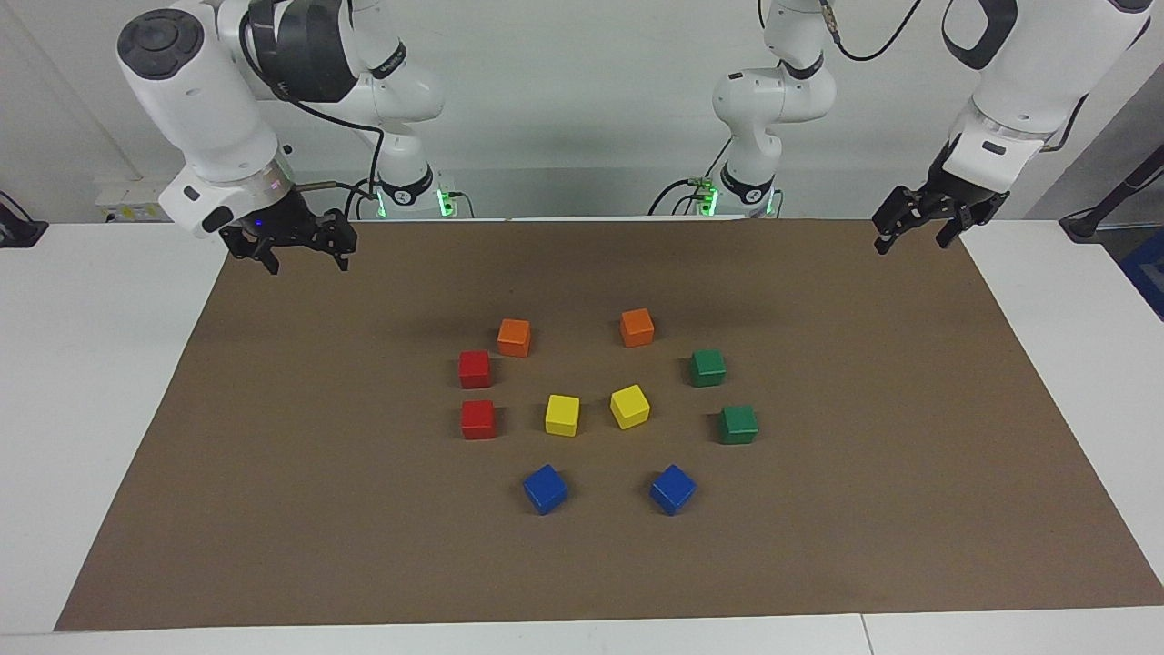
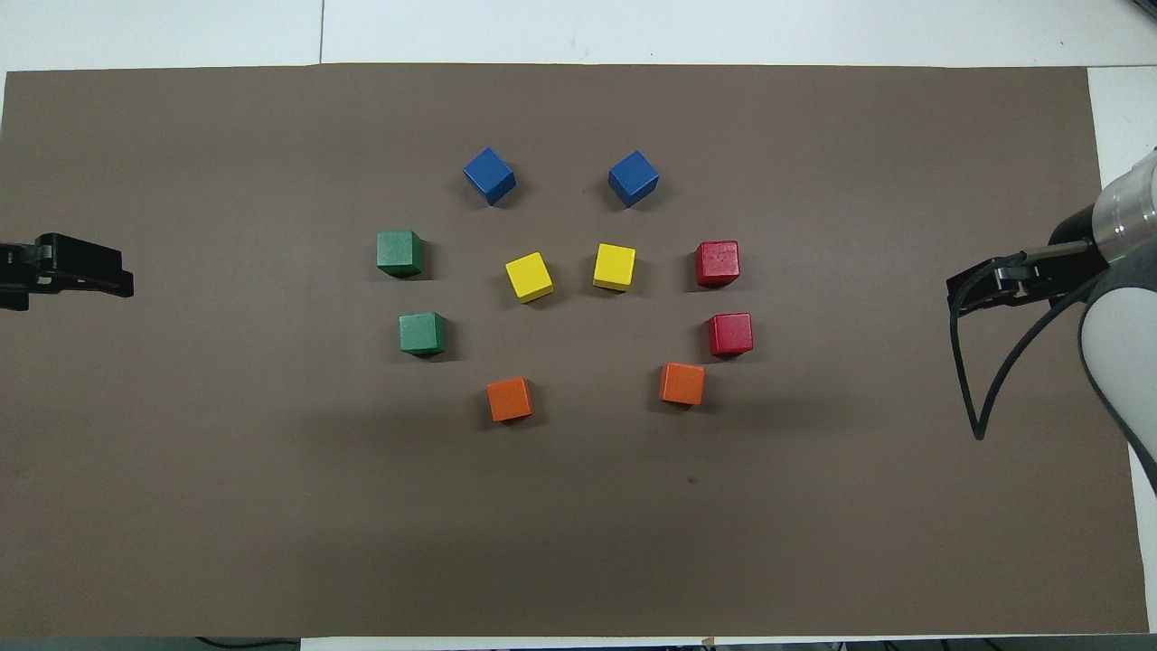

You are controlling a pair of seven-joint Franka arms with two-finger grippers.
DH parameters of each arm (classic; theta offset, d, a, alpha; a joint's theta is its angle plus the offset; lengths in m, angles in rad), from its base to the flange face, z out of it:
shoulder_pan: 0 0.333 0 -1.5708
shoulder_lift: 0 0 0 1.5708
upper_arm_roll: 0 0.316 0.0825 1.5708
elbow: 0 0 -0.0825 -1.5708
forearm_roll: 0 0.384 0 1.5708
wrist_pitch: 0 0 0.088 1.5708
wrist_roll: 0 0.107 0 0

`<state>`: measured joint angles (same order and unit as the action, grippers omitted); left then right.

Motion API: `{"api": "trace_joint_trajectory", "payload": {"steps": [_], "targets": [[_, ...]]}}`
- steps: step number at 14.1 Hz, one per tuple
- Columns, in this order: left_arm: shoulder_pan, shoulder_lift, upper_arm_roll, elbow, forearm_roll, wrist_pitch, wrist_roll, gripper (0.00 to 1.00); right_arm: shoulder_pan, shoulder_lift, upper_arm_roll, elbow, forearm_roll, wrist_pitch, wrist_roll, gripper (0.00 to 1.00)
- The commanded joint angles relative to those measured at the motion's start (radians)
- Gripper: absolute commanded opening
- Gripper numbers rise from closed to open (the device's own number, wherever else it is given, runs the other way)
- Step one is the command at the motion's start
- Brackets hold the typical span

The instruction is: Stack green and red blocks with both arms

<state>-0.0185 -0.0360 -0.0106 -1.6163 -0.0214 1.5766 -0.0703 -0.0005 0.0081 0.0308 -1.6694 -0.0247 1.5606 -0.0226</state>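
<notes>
Main risk, as I judge it: blocks sit close together, so fingers coming down on a green or red one could nudge its neighbour. The red blocks [image 1: 475,368] [image 1: 478,419] are near each other w/ an orange block [image 1: 514,337] just beside the one nearer the robots; the green blocks [image 1: 707,367] [image 1: 738,424] have the other orange block [image 1: 637,327] and a yellow block [image 1: 629,406] not far off. Some cubes lie slightly turned, so a grip not squared to the faces may twist or slip. A block set down off-centre could tip the stack. Both arms working the middle at once might also crowd each other.

Pose: right gripper [image 1: 296,246] hangs over the mat [image 1: 273,509] edge at its own end, fingers spread wide, holding nothing; red blocks well apart from its fingertips, toward table centre. Left gripper [image 1: 923,226] hangs over the mat edge at its end, fingers wide open, empty; green blocks well apart from its tips, also toward the centre. All four task blocks rest singly on the mat, none stacked yet
</notes>
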Motion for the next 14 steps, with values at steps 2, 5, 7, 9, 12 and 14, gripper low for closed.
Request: {"api": "trace_joint_trajectory", "payload": {"steps": [2, 5, 7, 9, 12, 14], "targets": [[-0.003, 0.001, 0.000, -0.001, 0.017, 0.011, 0.009, 1.00, -0.004, -0.027, 0.003, -0.032, 0.006, 0.018, -0.013, 1.00], [-0.003, -0.001, 0.000, -0.001, 0.017, 0.010, 0.015, 1.00, -0.004, -0.027, 0.003, -0.032, 0.006, 0.018, -0.013, 1.00], [-0.003, -0.004, 0.000, -0.005, 0.014, 0.011, 0.014, 1.00, -0.004, -0.027, 0.003, -0.032, 0.006, 0.018, -0.013, 1.00], [0.002, -0.005, 0.000, -0.008, 0.006, 0.017, 0.023, 1.00, -0.003, -0.027, 0.003, -0.032, 0.006, 0.018, -0.011, 1.00], [-0.003, -0.019, 0.000, -0.046, 0.006, 0.032, 0.080, 1.00, -0.003, -0.027, 0.005, -0.032, 0.006, 0.018, -0.008, 1.00], [-0.017, -0.034, -0.003, -0.086, 0.005, 0.084, 0.069, 1.00, -0.003, -0.027, 0.005, -0.030, 0.006, 0.018, -0.002, 1.00]]}}
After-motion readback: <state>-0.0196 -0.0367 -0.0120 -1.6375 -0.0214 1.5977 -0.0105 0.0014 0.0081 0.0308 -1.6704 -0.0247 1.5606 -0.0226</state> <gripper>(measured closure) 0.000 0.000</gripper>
